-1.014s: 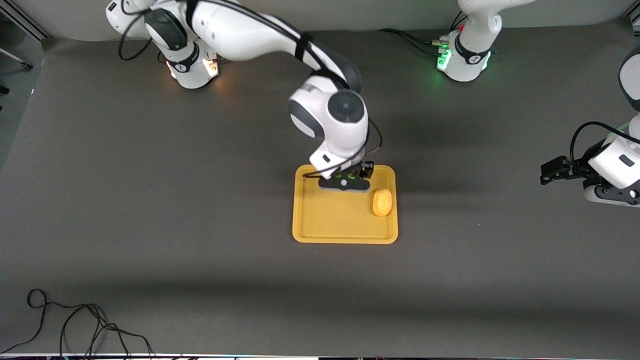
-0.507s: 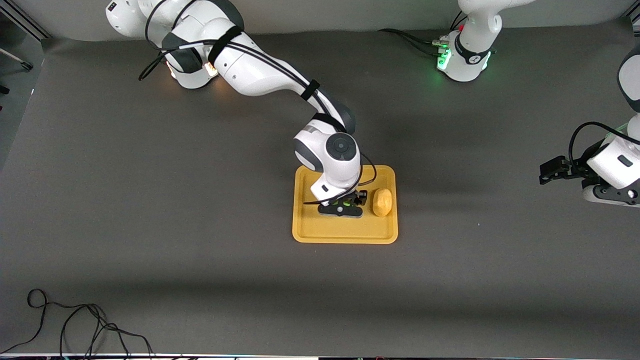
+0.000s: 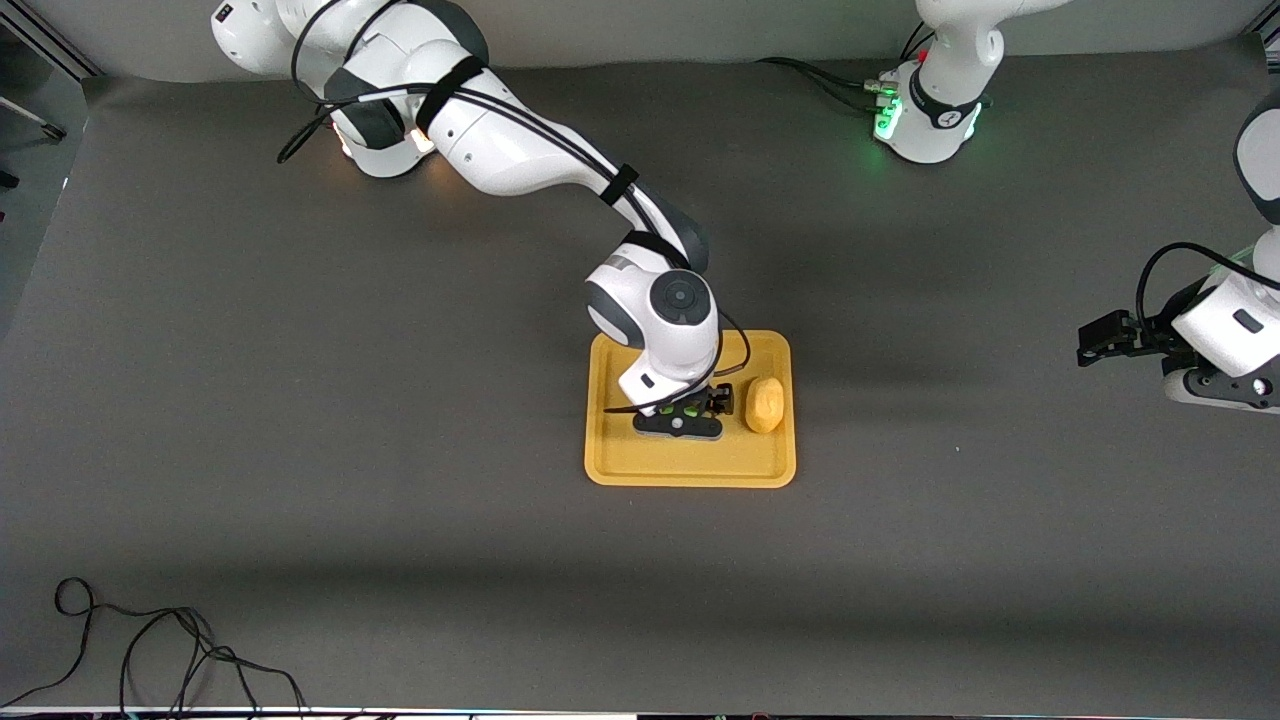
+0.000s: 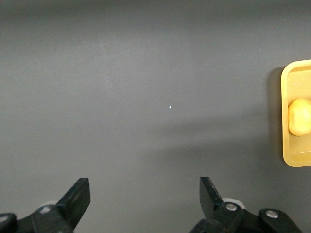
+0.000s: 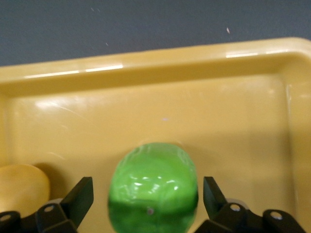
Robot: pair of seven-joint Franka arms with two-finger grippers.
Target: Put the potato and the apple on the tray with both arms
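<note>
- Green noted between the fingers of the right gripper [image 3: 692,408]: found the apple [image 5: 153,187] low over the floor of the tray [image 3: 690,465], apparently resting on it, though contact cannot be confirmed.
- Recorded the right jaws as spread, with a thin gap either side of the apple; not pinching it.
- Located the tray about midway between the two end edges of the tabletop; found the potato [image 3: 765,404] lying on it, just beside the gripper, by the rim toward the left arm's end.
- Located the left gripper [image 4: 146,187] over bare table near the edge at the left arm's end, jaws spread and empty; waiting.
- Judged the task nearly complete: both items within the rim, withdrawal of the right arm outstanding.
- Risk one: rolling. Being round and unrestrained, likely to wander across the smooth tray floor if nudged, and possibly over the low rim.
- Risk two: finger contact on the way up. With so little clearance either side, any sideways drift while lifting could drag or flick the apple.
- Risk three: collision with the potato. Given the closeness, a swing toward the left arm's end could knock it against or over the rim.
- Recommend rising straight up before any sideways travel.
</note>
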